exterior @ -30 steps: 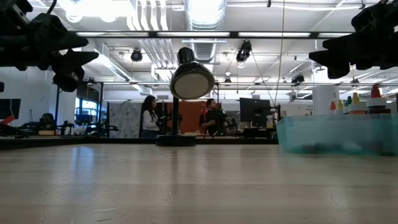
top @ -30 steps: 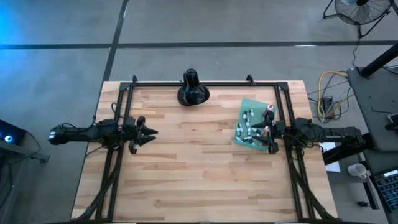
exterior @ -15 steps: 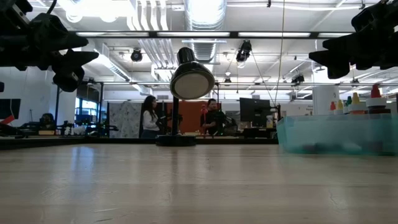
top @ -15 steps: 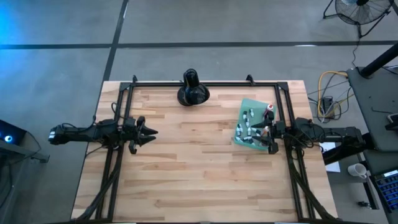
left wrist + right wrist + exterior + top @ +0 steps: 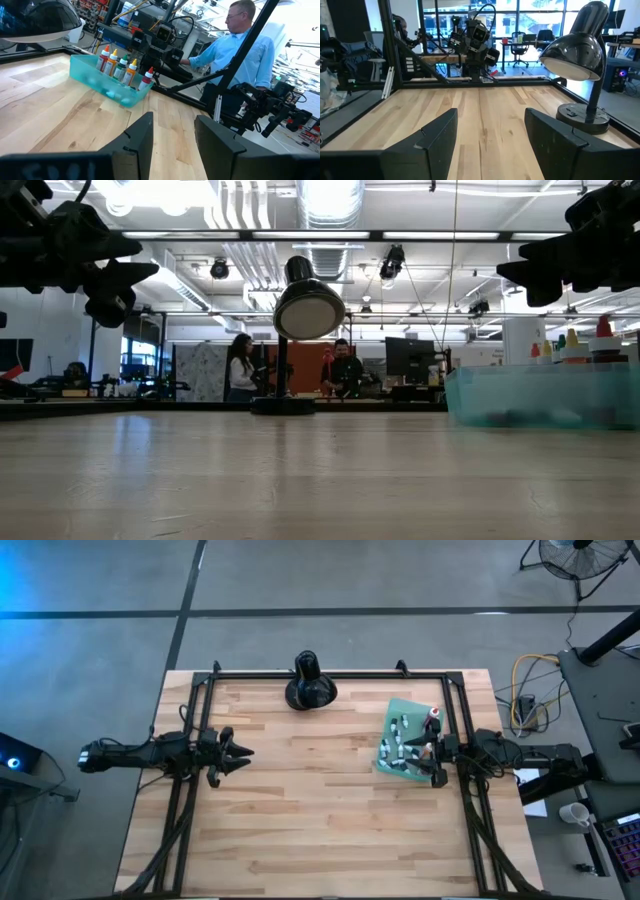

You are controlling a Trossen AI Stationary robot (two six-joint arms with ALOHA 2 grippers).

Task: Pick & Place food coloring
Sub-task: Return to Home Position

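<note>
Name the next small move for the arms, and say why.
Probably none beyond holding still: the food coloring bottles stand in the green bin, and the left claw and right claw hang open and empty at the table's opposite sides.

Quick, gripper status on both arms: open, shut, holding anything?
Left gripper: jaws open, holding nothing.
Right gripper: jaws open, holding nothing.

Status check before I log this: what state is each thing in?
left gripper: open, empty, raised over the table's left side.
right gripper: open, empty, raised at its right side.
green bin: upright, holding bottles.
food coloring bottles: standing capped inside the bin.
desk lamp: upright at the far edge.
</note>
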